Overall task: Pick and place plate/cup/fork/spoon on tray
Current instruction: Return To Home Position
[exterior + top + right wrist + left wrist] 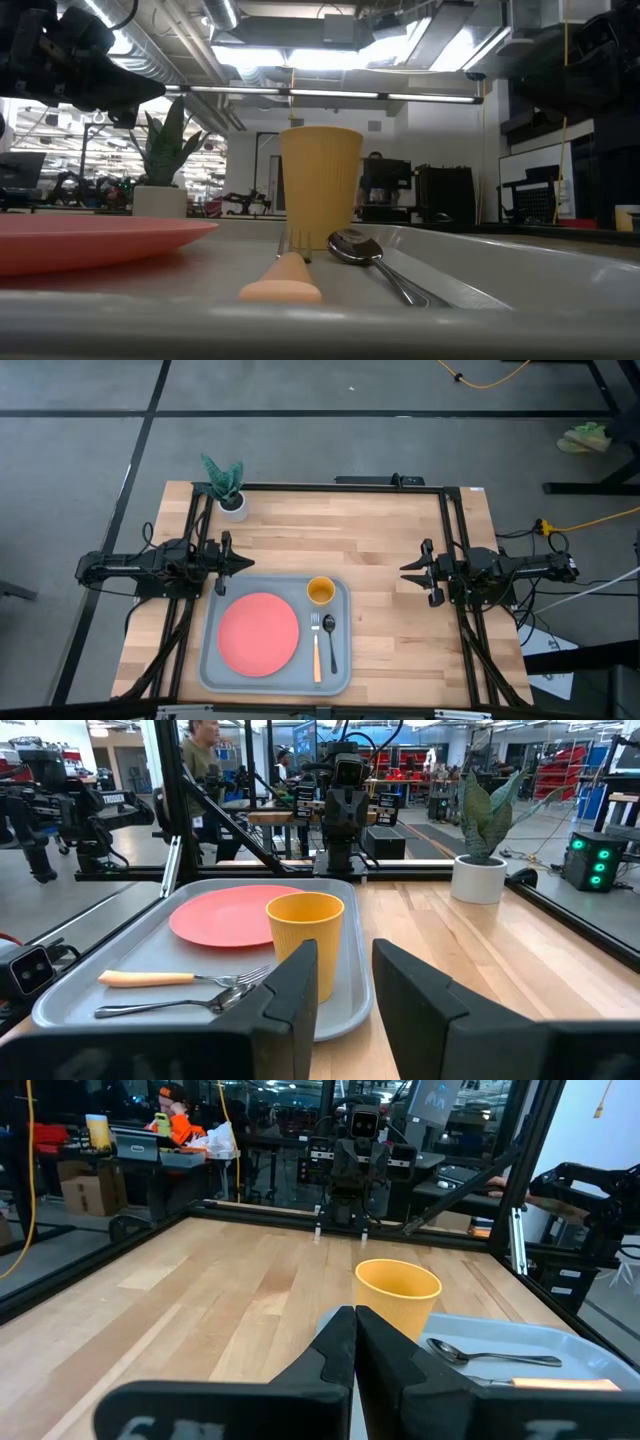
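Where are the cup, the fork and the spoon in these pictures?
cup (305,925): right wrist view, on its yellow side wall.
fork (317,653): high view, on its orange handle.
spoon (352,246): low view, on its oval bowl.

Light wooden plank table (390,540) was edged by black frame (330,486) along far side and both flanks. Grey tray (270,584) lay flat on near half, left of centre, reaching almost to near edge. White pot (233,506) with green plant stood upright near far left corner, well apart from tray.
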